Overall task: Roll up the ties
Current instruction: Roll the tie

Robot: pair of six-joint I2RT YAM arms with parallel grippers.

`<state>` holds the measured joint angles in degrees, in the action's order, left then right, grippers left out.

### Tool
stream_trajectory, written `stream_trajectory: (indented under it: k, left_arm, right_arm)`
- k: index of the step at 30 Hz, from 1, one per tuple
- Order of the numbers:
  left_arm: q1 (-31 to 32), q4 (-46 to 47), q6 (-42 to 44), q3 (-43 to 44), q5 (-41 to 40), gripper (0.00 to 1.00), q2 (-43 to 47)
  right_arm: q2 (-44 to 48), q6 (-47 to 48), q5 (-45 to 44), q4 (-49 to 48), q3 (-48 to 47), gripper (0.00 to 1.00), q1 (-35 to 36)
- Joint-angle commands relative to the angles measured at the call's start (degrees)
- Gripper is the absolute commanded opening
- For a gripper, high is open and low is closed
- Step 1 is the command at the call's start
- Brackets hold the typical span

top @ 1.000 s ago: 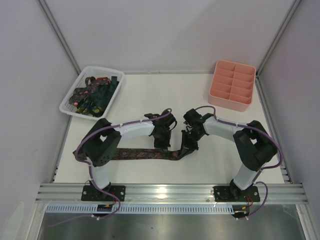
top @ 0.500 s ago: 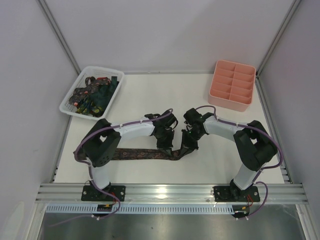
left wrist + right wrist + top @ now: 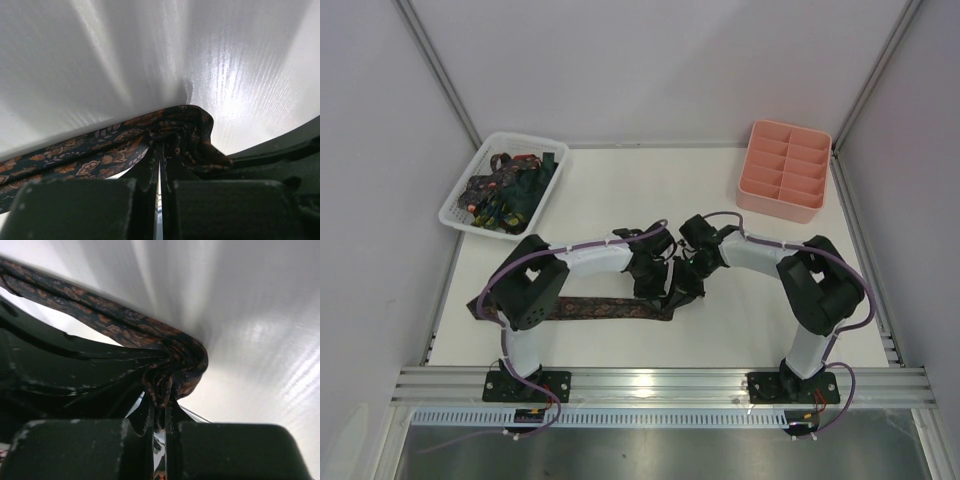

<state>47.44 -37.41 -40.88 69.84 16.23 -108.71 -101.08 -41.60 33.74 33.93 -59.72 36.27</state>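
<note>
A brown tie [image 3: 605,308] is laid flat along the near part of the counter [image 3: 620,190], its length running from under the left arm toward the middle. Its bunched, folded end is pinched between the left fingers [image 3: 148,172] and likewise between the right fingers [image 3: 141,419], both pairs clenched on the fabric side by side. More ties [image 3: 510,190] are heaped in the white basket [image 3: 448,212] at the far left. A pink tray [image 3: 778,208] is set at the far right.
</note>
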Motion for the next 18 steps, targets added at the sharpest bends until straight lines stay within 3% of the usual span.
stream_trajectory:
  k: [1, 18]
  left_arm:
    - [-0.4, 1.9, 0.8, -1.6, -3.9, 0.0, 1.2]
    - [-0.5, 2.2, 0.8, -5.1, -7.9, 0.01, 5.7]
  right_arm:
    - [-1.1, -3.0, 1.9, -4.6, -2.7, 0.0, 1.3]
    - [-6.0, -4.9, -1.2, -4.8, -5.1, 0.0, 2.9]
